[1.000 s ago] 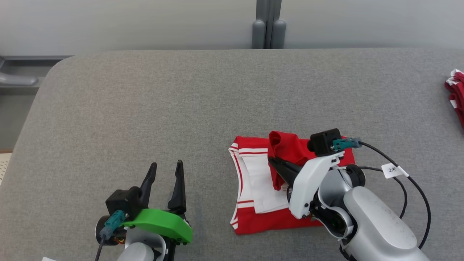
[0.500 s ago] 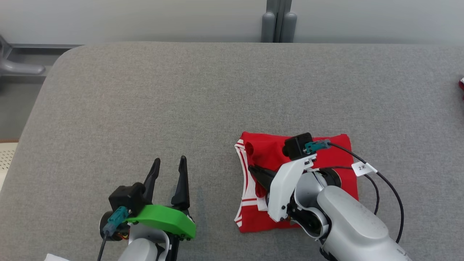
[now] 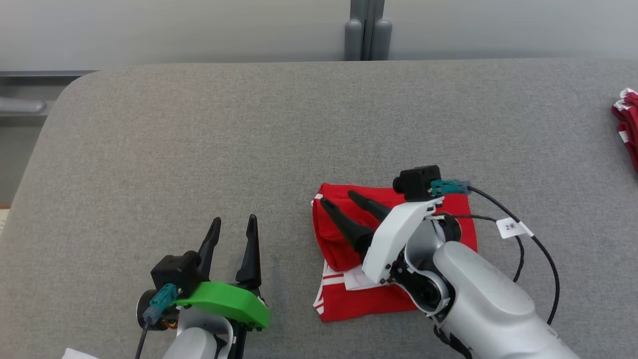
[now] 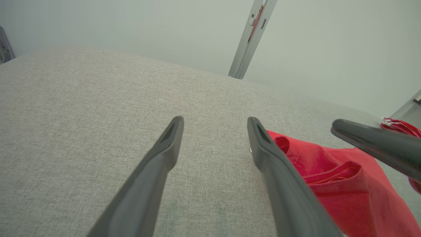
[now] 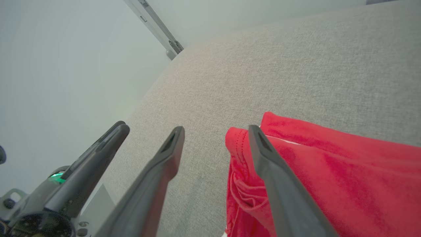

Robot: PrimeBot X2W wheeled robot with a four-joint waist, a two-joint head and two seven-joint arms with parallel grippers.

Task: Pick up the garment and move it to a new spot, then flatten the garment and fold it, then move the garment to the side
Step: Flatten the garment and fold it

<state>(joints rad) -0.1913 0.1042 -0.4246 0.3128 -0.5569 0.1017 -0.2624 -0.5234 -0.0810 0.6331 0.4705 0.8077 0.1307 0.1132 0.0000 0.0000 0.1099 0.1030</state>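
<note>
The garment (image 3: 333,247), red with white stripes, lies folded on the grey padded table (image 3: 199,149), right of centre near the front. My right gripper (image 3: 340,198) hovers open over the garment's far left corner, holding nothing. In the right wrist view, my right gripper (image 5: 215,130) straddles the folded edge of the garment (image 5: 329,171). My left gripper (image 3: 233,220) hovers open and empty over the bare table, left of the garment and apart from it. In the left wrist view, my left gripper (image 4: 214,120) has the garment (image 4: 345,184) beside its right finger.
Another red and white cloth (image 3: 627,124) lies at the table's right edge. A grey post (image 3: 366,35) stands behind the table's far edge. The table's rounded left corner (image 3: 65,94) drops off to a lower shelf.
My right gripper carried the red flap leftward over the white part, then opened and let it go. The flap now lies folded over. The left arm stayed put; the camera shifted slightly.
</note>
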